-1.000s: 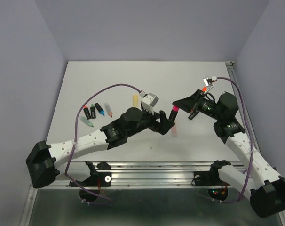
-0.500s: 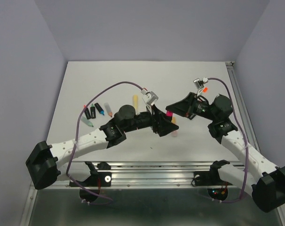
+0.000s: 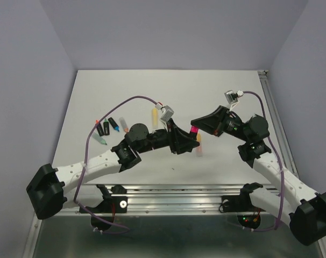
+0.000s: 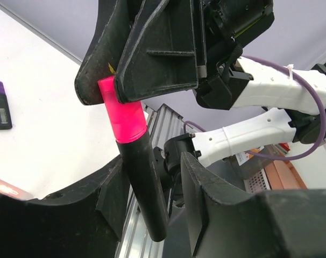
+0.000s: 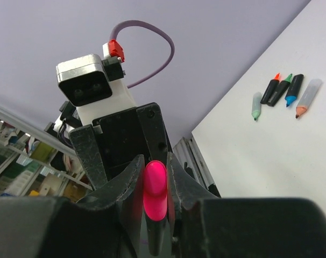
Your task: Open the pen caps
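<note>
A highlighter with a pink cap point(image 3: 194, 130) and a black body point(image 4: 147, 188) hangs in the air over the middle of the table. My right gripper point(image 5: 155, 177) is shut on the pink cap point(image 5: 155, 191), one finger on each side. My left gripper point(image 4: 155, 196) stands round the black body below the cap. Its left finger lies against the body or very close to it, and a gap shows at the right finger point(image 4: 198, 199). In the top view the left gripper point(image 3: 187, 141) and the right gripper point(image 3: 195, 128) meet tip to tip.
Several uncapped pens point(image 3: 113, 126), one of them mint, lie at the table's left. A yellow pen point(image 3: 154, 114) lies behind my left arm. An orange cap point(image 3: 198, 138) and a pale pink piece point(image 3: 199, 150) lie under the grippers. A purple pen point(image 4: 0, 105) lies on the table.
My left gripper has moved right, up to the pen held by the right gripper, and its jaws have narrowed around the black body. The right gripper shifted slightly left with the pen.
</note>
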You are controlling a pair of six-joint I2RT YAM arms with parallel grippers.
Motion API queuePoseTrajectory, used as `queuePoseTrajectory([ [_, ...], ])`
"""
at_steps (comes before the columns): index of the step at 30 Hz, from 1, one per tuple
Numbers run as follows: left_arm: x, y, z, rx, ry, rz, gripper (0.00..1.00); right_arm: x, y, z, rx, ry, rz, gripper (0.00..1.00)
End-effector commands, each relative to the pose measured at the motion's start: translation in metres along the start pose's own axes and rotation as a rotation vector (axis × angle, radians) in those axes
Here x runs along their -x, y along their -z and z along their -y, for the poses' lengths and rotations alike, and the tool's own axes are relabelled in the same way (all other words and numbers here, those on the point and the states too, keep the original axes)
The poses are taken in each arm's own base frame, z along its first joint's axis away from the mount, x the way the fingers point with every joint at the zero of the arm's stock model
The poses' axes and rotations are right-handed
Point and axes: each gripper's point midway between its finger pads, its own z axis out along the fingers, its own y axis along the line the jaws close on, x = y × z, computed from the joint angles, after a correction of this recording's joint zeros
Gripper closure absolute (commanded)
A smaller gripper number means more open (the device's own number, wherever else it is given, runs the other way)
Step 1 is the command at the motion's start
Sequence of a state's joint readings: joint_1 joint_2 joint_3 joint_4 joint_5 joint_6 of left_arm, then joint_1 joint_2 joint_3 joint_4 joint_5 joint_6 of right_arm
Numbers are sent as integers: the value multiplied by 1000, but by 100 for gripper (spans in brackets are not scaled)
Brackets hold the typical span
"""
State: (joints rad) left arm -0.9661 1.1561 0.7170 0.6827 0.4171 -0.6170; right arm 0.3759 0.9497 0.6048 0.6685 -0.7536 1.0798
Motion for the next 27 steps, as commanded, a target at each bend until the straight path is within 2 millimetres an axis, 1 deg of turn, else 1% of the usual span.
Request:
queuePoseTrajectory([
  [1,24,4,25,-85,-47,72,48,9,-2,-18,54,67,43,99],
  [2,19,2,18,-58,-43,51,48,5,-3,-20,64,72,23,99],
  [4,18,0,15,-36,-39,35,48,1,-6,-16,46,75,-4,99],
  [5,18,0,16,-40,-40,34,49,-4,-7,-14,38,70,-16,99],
  [6,19,0,16,-41,-40,35,50,-5,-7,-14,33,82,-11,99],
  [7,20,0,17,-43,-41,37,54,-6,-8,-14,31,82,-9,99],
  [8,22,0,16,-36,-42,44,70,-5,-8,-12,19,85,1,99],
  [9,22,0,16,-35,-40,46,88,-4,-8,-13,17,85,8,99],
  [10,23,0,15,-27,-38,50,99,-4,-8,-12,15,85,12,99],
  [12,21,0,13,-23,-39,48,100,-3,-8,-10,9,82,22,99],
  [16,19,3,10,-8,-29,58,100,-1,-11,5,-44,78,45,99],
  [19,17,5,10,-11,-22,49,100,-5,-14,12,-44,78,12,99],
  [20,17,5,11,-13,-16,51,100,-12,-16,15,-36,67,-25,99],
  [22,14,5,7,7,-13,37,100,-14,-17,12,-17,73,-50,88],
  [23,15,4,3,29,-8,33,100,-15,-17,12,-15,70,-54,84],
  [25,13,3,-1,52,0,28,100,-13,-15,8,-9,83,-48,75],
  [27,12,4,-4,65,9,29,100,-12,-13,4,-13,95,-41,63],
])
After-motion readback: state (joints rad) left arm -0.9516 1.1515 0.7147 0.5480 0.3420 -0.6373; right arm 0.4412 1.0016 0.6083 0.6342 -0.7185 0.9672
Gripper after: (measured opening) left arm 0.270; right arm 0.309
